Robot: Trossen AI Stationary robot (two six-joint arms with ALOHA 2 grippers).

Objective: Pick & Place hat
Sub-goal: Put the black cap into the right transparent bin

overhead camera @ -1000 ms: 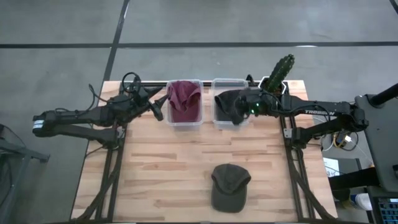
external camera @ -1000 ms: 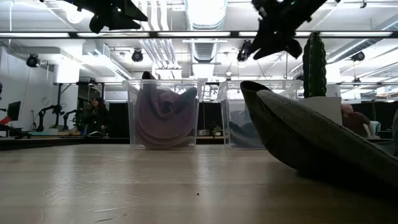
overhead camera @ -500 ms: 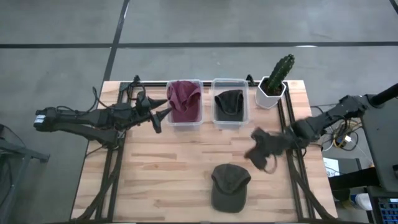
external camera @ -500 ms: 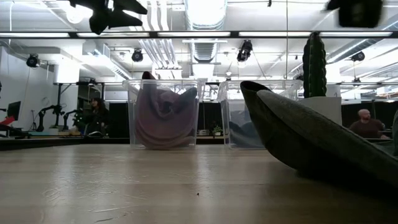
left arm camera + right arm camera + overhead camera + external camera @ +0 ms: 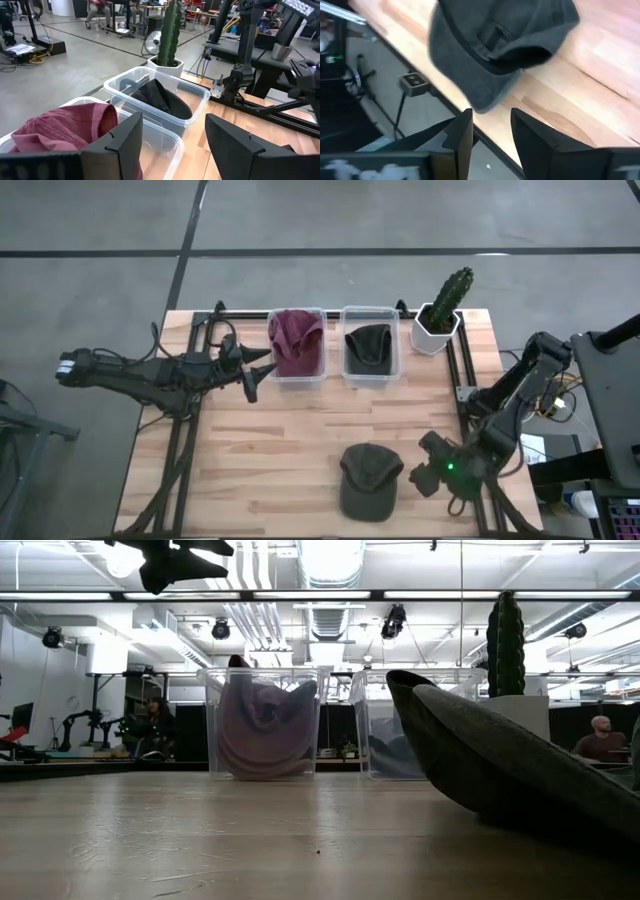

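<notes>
Desk (image 5: 270, 450) of pale wood planks carries a dark grey-green hat (image 5: 368, 481) lying flat near its front edge, brim toward the front. The right hand (image 5: 428, 470) is well above the desk, to the right of that hat, near the desk's right front corner; in the right wrist view its fingers (image 5: 530, 134) stand a little apart with nothing between them, pointed at the hat (image 5: 495, 45), which lies ahead of the tips without touching them. The left hand (image 5: 255, 367) waits above the back left part of the desk, just beside the left bin (image 5: 296, 345); in the left wrist view its fingers (image 5: 125, 142) are spread wide and hold nothing. Two clear plastic bins sit side by side at the back of the desk: the left bin holds a maroon hat (image 5: 295, 335), the right bin (image 5: 370, 345) a black hat (image 5: 368, 343). A cactus (image 5: 449, 295) in a white pot (image 5: 434, 332) stands just right of the right bin. In the low view the grey-green hat fills the right foreground, and people show in the room beyond.
</notes>
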